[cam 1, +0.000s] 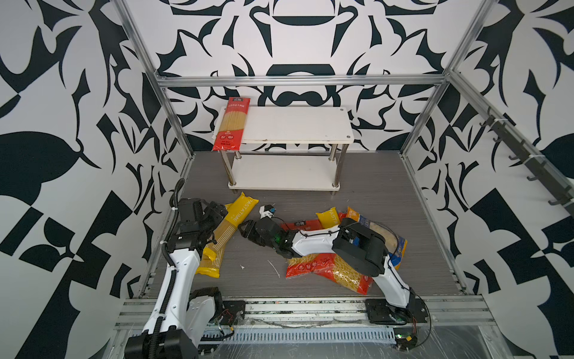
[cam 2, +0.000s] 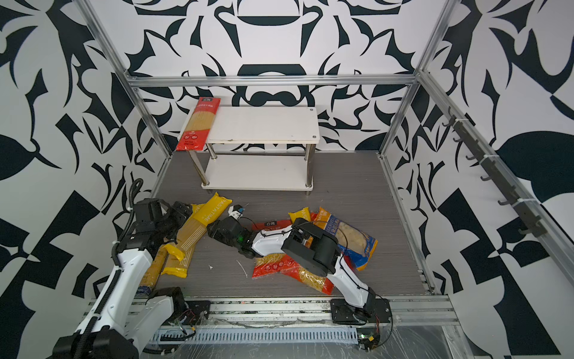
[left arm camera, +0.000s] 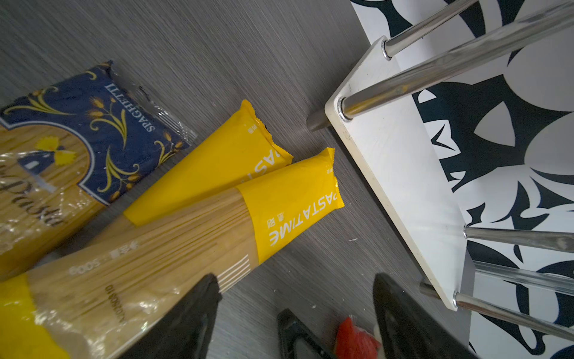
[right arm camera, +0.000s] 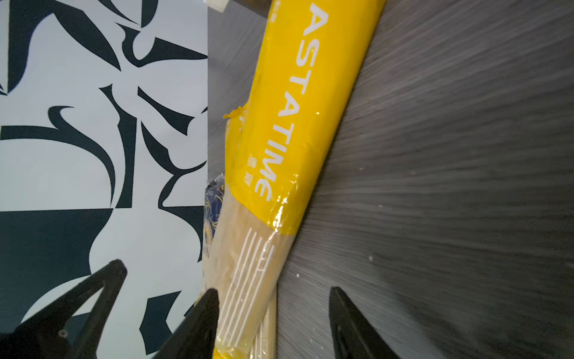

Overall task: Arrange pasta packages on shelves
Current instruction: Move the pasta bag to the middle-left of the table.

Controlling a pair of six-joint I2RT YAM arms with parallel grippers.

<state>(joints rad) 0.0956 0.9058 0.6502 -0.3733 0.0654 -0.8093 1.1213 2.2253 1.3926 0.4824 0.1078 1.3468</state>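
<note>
worktop contents, front to back.

- red fusilli bags (cam 1: 310, 267): two, overlapping, flat on the grey worktop (cam 1: 372, 192) nearest the front rail, partly under the right arm.
- blue-orange bag (cam 1: 396, 244): just behind them, on the right side of the same heap.
- dark-blue spaghetti pack (left arm camera: 102, 130): flat at the worktop's left edge, beside the yellow packs and under the left arm.
- pastatime pack (cam 1: 239, 211): long and yellow, lying aslant at front left, with a second pastatime pack (left arm camera: 217, 161) touching it alongside.
- left gripper (left arm camera: 295, 276): over these packs, jaws wide apart, holding nothing; one fingertip sat over the upper pack's edge.
- right gripper (right arm camera: 273, 290): reached across to the same pack, jaws parted; the pack's near edge lay between them but was not clamped.
- third pastatime pack (cam 1: 327, 216) and a red spaghetti pack (cam 2: 279, 222): at the back of the right-hand heap, mostly covered by the arm.
- shelves (cam 1: 279, 177): a two-board rack on chrome legs, standing at the far wall.
- red spaghetti pack on the top board (cam 1: 231, 124): at the left end, front to back, overhanging both long edges.
</note>
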